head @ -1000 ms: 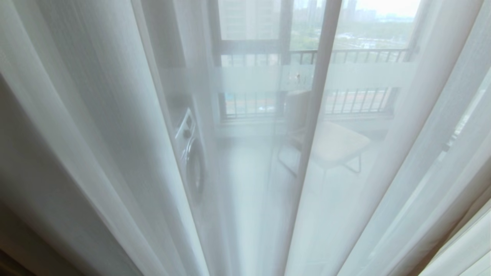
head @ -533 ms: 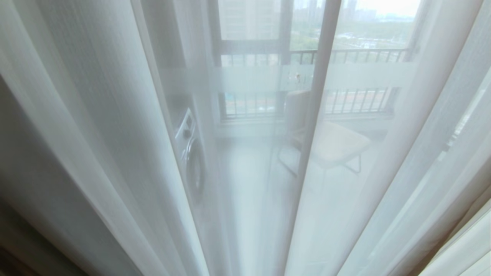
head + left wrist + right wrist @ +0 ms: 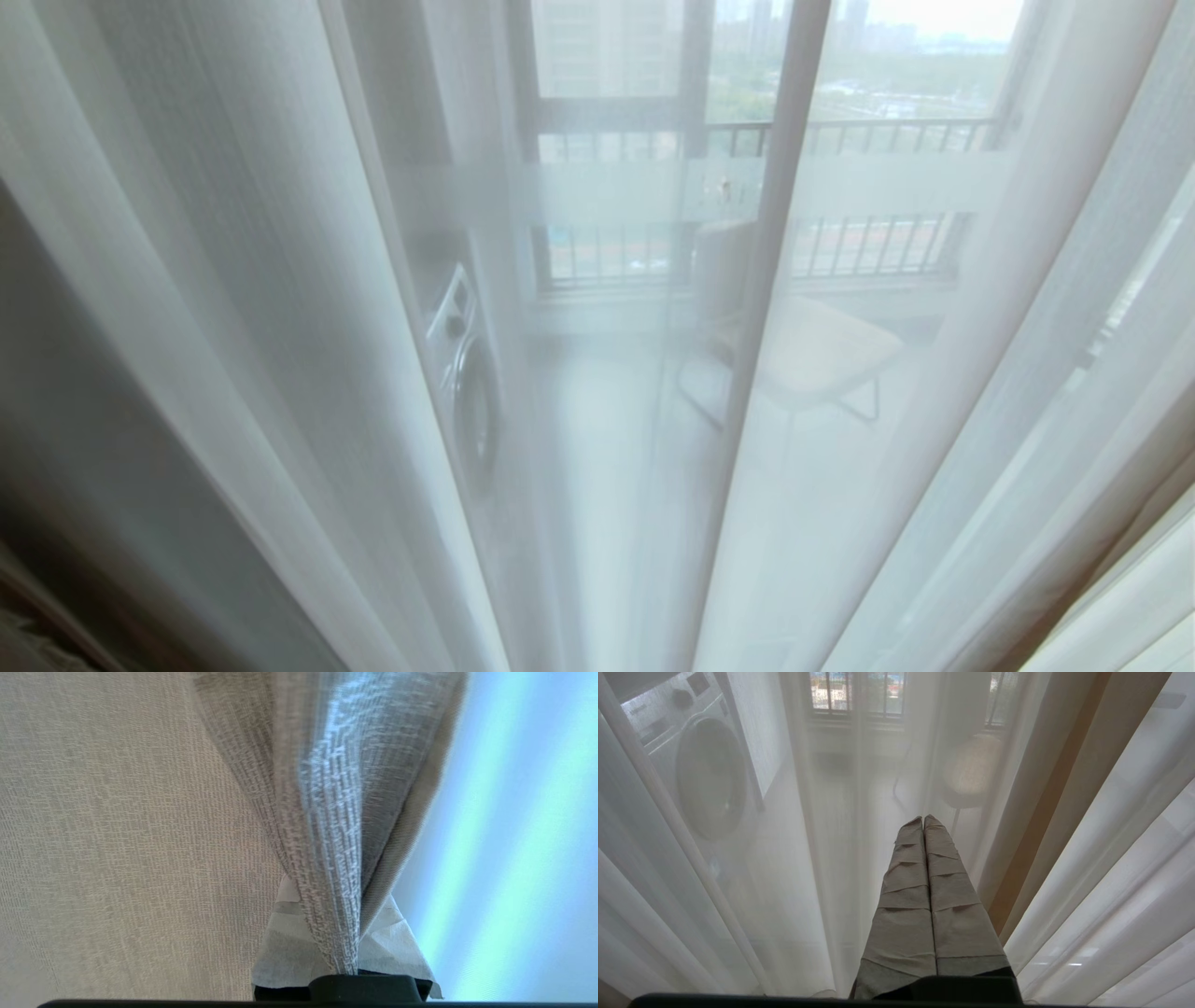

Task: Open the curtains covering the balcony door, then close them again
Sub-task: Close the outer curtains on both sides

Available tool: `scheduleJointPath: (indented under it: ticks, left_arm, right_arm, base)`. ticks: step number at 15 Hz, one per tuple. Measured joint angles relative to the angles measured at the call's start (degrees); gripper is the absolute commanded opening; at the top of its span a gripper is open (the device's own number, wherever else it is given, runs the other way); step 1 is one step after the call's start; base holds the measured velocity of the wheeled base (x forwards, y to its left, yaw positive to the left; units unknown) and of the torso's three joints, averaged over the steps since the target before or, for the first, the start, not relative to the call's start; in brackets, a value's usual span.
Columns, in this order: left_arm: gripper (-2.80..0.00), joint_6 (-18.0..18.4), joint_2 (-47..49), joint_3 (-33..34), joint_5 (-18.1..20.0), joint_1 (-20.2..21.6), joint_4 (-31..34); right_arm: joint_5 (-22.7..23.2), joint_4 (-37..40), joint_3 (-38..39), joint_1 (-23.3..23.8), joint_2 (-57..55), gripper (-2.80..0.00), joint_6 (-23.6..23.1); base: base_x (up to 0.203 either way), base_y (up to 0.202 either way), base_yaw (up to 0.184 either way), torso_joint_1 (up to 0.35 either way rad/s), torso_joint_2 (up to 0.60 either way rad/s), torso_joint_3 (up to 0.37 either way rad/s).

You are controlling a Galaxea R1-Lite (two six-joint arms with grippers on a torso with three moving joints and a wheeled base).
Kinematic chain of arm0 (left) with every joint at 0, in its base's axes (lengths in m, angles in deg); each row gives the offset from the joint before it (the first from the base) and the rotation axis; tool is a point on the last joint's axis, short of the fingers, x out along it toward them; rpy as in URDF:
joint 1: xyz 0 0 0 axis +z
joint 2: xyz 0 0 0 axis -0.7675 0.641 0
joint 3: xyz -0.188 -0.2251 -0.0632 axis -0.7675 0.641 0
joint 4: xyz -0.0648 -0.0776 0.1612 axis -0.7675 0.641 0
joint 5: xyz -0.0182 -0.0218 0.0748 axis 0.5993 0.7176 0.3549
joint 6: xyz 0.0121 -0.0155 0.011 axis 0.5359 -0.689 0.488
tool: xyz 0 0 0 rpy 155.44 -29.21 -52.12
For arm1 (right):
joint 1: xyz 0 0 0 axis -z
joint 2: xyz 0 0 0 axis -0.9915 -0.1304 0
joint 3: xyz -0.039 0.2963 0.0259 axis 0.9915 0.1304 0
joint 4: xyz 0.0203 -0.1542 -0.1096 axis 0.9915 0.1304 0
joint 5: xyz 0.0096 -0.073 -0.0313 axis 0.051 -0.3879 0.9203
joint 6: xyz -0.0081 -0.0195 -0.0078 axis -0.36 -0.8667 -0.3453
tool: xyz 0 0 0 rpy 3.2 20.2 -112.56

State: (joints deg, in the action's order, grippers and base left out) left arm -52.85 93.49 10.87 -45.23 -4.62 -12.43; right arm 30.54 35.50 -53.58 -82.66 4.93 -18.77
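White sheer curtains (image 3: 233, 280) hang shut across the whole head view, and neither gripper shows there. Through them I see the balcony door's glass with its frosted band (image 3: 887, 182). In the left wrist view my left gripper (image 3: 336, 896) is shut on a pinched fold (image 3: 327, 812) of the thick beige-grey curtain (image 3: 117, 835), with its tape-wrapped fingers (image 3: 289, 947) on either side of the fold. My right gripper (image 3: 923, 819) is shut on nothing, its wrapped fingers pressed together and pointing at the sheers (image 3: 808, 882).
Behind the glass stand a washing machine (image 3: 467, 373) on the left and a pale chair (image 3: 812, 355) in the middle. The railed outer window (image 3: 868, 131) lies beyond them. A dark shade (image 3: 56, 523) fills the lower left of the head view.
The dark shade at the lower left of the head view has grown and spread rightward, and grey fabric now shows in the bottom corner. The sheers and the right gripper have not moved.
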Motion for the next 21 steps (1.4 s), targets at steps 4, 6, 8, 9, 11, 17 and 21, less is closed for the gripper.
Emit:
scheduleJointPath:
  ticks: [4, 6, 8, 9, 11, 17, 21]
  left_arm:
    - [-2.80, -0.03, -3.18, 2.47, 0.00, -6.25, 0.00]
    - [-2.80, -0.16, -4.62, 3.68, 0.00, -9.20, -0.04]
    - [-2.80, -0.35, -6.12, 5.24, -0.03, -11.97, -0.16]
    - [-2.80, -0.38, -6.96, 6.13, -0.03, -13.28, -0.18]
    - [-2.80, -0.41, -8.64, 7.87, -0.08, -15.87, -0.29]
    - [-2.80, -0.49, -13.27, 11.97, 0.00, -22.72, 1.56]
    - [-2.80, -0.38, -15.95, 12.69, -0.01, -26.80, 6.09]
  right_arm:
    - [0.02, 0.00, 0.00, 0.00, 0.00, -2.80, 0.01]
    - [0.01, 0.00, 0.00, 0.00, 0.00, -2.80, 0.00]
    - [0.01, 0.00, 0.00, 0.00, 0.00, -2.80, 0.00]
    - [-0.01, 0.00, 0.00, 0.00, 0.00, -2.80, 0.00]
    - [0.01, 0.00, 0.00, 0.00, 0.00, -2.80, 0.00]
    - [0.02, 0.00, 0.00, 0.00, 0.00, -2.80, 0.00]
    - [0.00, 0.00, 0.00, 0.00, 0.00, -2.80, 0.00]
  base:
    - [0.000, 0.000, 0.000, 0.000, 0.00, 0.000]
    - [0.000, 0.000, 0.000, 0.000, 0.00, 0.000]
    - [0.000, 0.000, 0.000, 0.000, 0.00, 0.000]
    - [0.000, 0.000, 0.000, 0.000, 0.00, 0.000]
    - [0.000, 0.000, 0.000, 0.000, 0.00, 0.000]
    - [0.000, 0.000, 0.000, 0.000, 0.00, 0.000]
    - [0.000, 0.000, 0.000, 0.000, 0.00, 0.000]
